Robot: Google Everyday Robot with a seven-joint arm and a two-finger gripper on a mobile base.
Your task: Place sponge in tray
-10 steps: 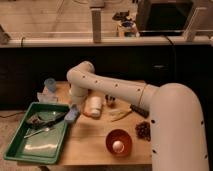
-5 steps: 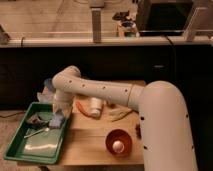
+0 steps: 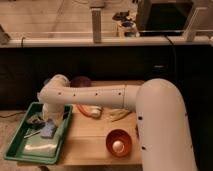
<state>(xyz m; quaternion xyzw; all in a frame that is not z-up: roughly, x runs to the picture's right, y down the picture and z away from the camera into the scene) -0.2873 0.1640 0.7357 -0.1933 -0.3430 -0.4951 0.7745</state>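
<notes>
One sponge (image 3: pixel 48 130) is held over the one green tray (image 3: pixel 26 151) at the left of the surface (image 3: pixel 90 145). The pincer (image 3: pixel 46 121) hangs just above it, closed I think. One red-brown bowl (image 3: pixel 119 143) stands well apart; the arm (image 3: pixel 95 96) hides things behind it.

Setting: a lab or office test area. A small wooden desk (image 3: pixel 95 145) stands before a dark partition with a pale rail (image 3: pixel 100 42) at 12 o'clock, and a dark monitor (image 3: pixel 162 14) sits at 1 o'clock. The hand (image 3: pixel 50 120) hangs over the green tray (image 3: pixel 20 145) at 8 o'clock.
</notes>
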